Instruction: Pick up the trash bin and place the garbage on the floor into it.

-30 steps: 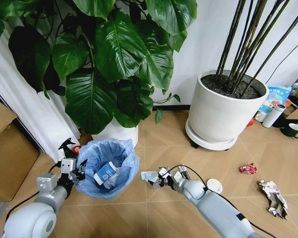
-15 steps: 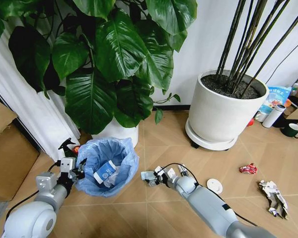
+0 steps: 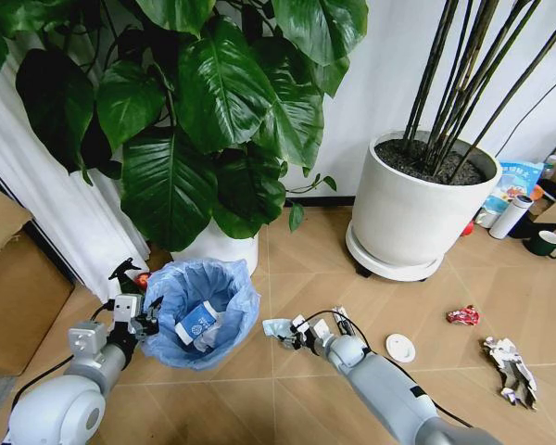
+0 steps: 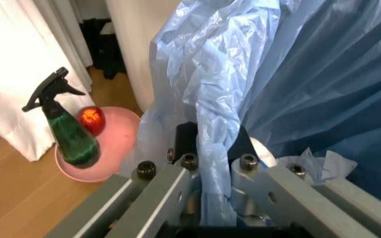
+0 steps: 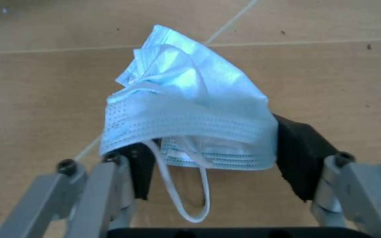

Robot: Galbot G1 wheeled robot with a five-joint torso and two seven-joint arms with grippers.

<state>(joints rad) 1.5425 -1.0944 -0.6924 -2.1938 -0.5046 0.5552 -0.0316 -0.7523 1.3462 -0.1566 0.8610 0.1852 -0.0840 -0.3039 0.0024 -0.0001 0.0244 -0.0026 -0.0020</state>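
— Where's the bin?
— The bin (image 3: 201, 315) sits on the floor (image 3: 306, 269) by the leafy plant's pot (image 3: 218, 248). The left gripper (image 4: 207, 163) is clenched on its bag-covered rim; a tube (image 3: 196, 324) lies inside.
— And the right gripper?
— The right gripper (image 5: 204, 163) is low over the floor just beside the bin, closing on a pale blue face mask (image 5: 187, 126).
— Other litter?
— A white disc (image 3: 400, 348), a red wrapper (image 3: 462, 315), and what looks like a printed wrapper (image 3: 510, 368) lie well apart to the right.
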